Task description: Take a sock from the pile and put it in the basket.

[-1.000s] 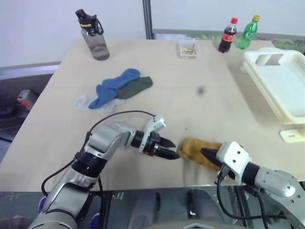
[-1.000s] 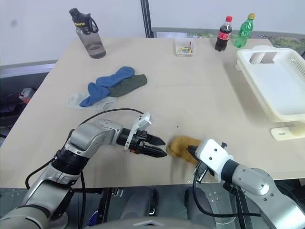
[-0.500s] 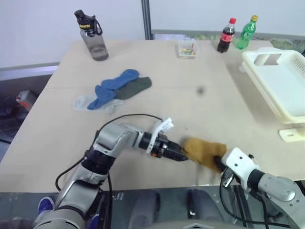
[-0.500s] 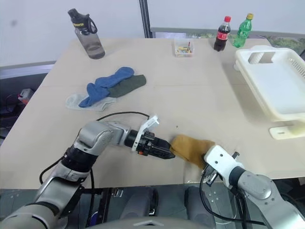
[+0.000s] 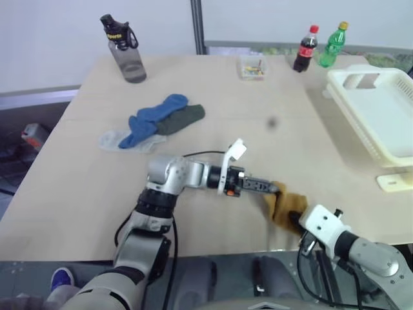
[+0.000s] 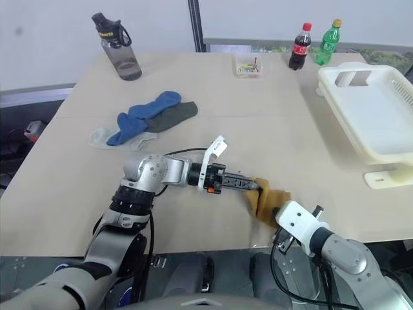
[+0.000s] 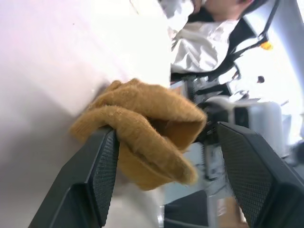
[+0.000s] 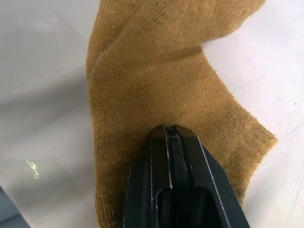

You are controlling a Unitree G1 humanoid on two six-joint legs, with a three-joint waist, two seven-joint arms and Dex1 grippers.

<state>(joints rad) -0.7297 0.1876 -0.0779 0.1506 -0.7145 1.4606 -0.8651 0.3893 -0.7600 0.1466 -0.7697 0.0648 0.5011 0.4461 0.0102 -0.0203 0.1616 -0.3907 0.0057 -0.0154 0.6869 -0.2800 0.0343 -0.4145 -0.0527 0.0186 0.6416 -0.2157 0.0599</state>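
Note:
A mustard-yellow sock point(image 5: 284, 204) lies bunched near the table's front edge, apart from the pile point(image 5: 157, 121) of blue, dark green and pale socks at the back left. My left gripper point(image 5: 274, 188) reaches in level from the left, open. In the left wrist view the sock point(image 7: 147, 118) sits between its spread fingers point(image 7: 102, 175) and touches one of them. My right gripper point(image 8: 170, 129) is shut, its tips resting on the sock's point(image 8: 156, 71) near end. The cream basket point(image 5: 387, 113) stands at the right edge.
A grey water bottle point(image 5: 124, 50) stands at the back left. At the back are a clear box point(image 5: 253, 66), a cola bottle point(image 5: 305, 48) and a green bottle point(image 5: 333, 44). A small white piece point(image 5: 395, 182) lies in front of the basket.
My left gripper has moved right and rolled, pushing into the sock. The sock has bunched up toward the right gripper, which sank a little early on.

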